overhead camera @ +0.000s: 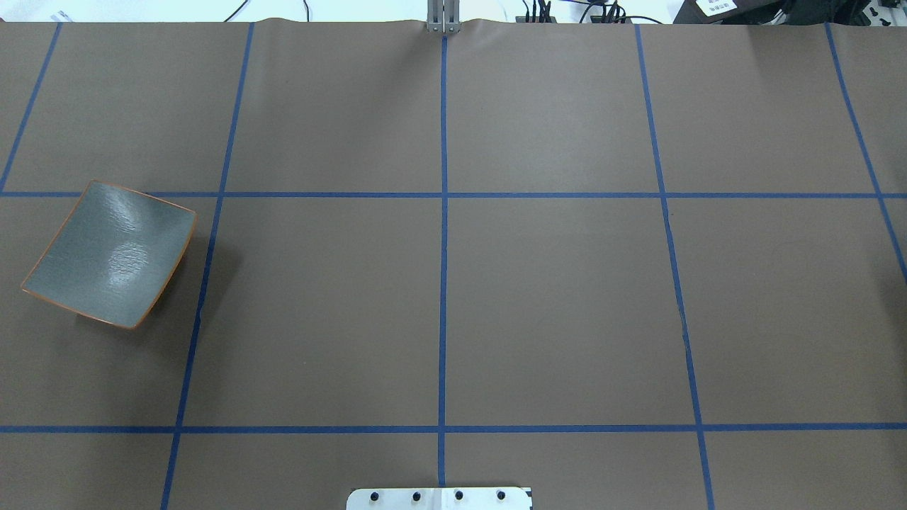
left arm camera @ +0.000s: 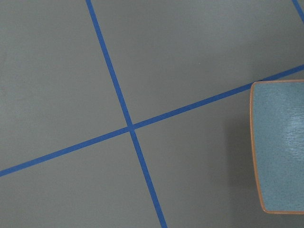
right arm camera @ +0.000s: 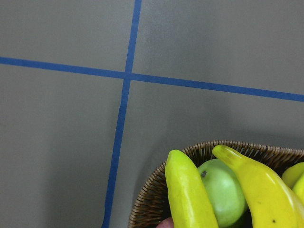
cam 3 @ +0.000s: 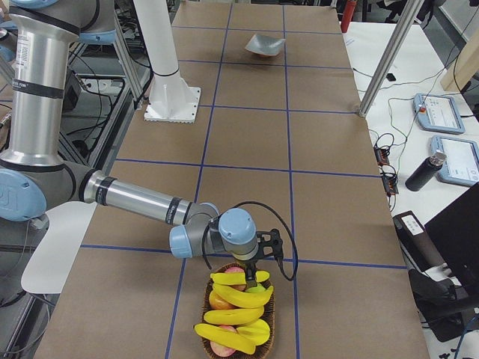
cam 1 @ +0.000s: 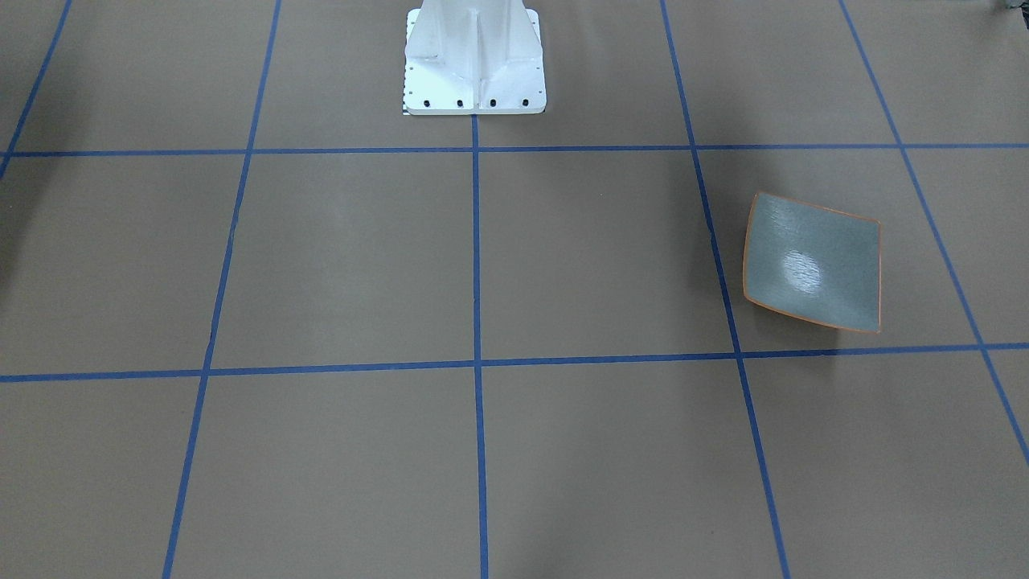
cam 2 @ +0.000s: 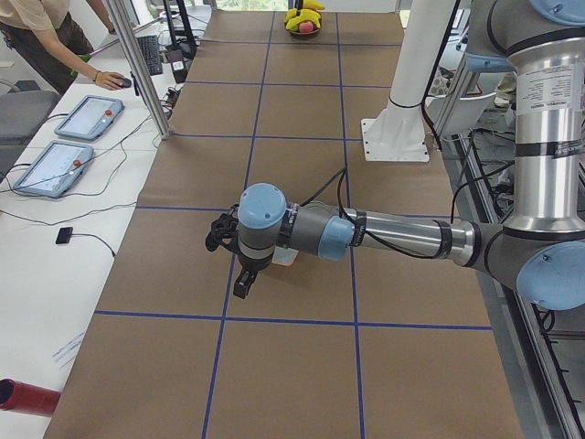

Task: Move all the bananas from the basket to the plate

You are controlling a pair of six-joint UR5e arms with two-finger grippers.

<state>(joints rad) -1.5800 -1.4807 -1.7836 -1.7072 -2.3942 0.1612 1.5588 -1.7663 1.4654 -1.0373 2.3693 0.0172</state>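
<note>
Bananas (right arm camera: 187, 199) all sit in the basket (right arm camera: 152, 190) at six o'clock of the right tool (cam 3: 258, 273) (it is wide open), plate (overhead camera: 110, 255) bare: the first pick likely needs a descent.

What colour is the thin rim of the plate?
Orange-brown, running all around the grey-blue plate. It shows best in the overhead exterior view.

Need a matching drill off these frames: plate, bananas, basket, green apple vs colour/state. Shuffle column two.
1. plate
2. bananas
3. basket
4. green apple

A. yellow, piled in the basket
B. brown wicker
C. grey-blue, empty
D. tucked between two bananas

Pairs: 1-C, 2-A, 3-B, 4-D
</note>
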